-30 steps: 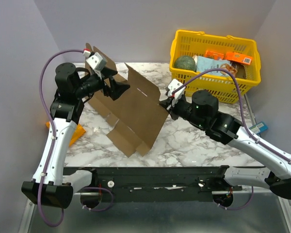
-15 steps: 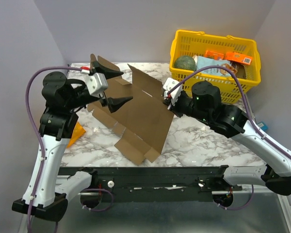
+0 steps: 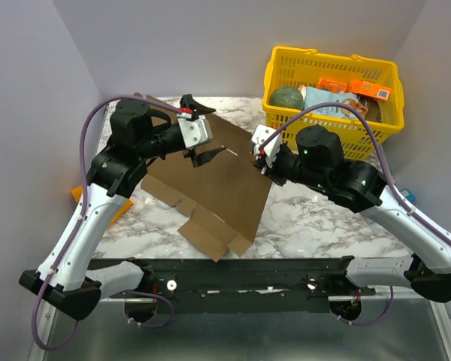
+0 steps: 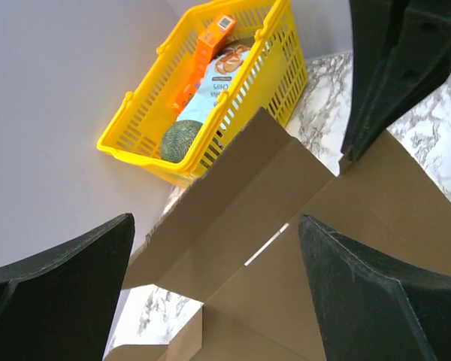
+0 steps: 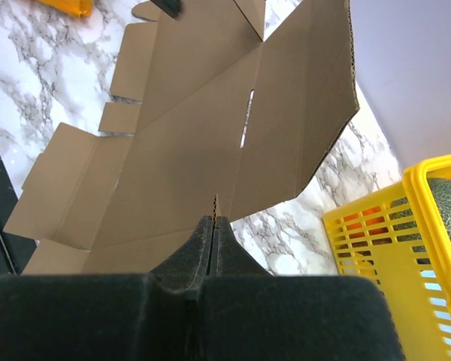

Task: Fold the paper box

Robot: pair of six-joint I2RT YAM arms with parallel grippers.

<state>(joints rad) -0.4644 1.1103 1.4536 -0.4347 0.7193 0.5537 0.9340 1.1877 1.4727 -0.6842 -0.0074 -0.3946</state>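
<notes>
the box (image 3: pixel 225 188) is an unfolded cardboard sheet on the left-centre of the table (image 3: pixel 316 222). its near flaps rest on the marble and its right edge is lifted off the surface. a narrow slit shows near the middle of the sheet.

right gripper (image 3: pixel 261 156) — closed, pinching the lifted right edge of the box. in the right wrist view its fingers (image 5: pixel 173 263) meet on the cardboard with no gap.

left gripper (image 3: pixel 214 130) — fully open, holding nothing. it hovers by the middle of the sheet's far edge, near the slit, and the left wrist view shows cardboard between its spread fingers. whether either finger touches the sheet cannot be told.

a yellow basket (image 3: pixel 334 54) stands at the far right corner, apart from the box, holding packets and a round green item.
</notes>
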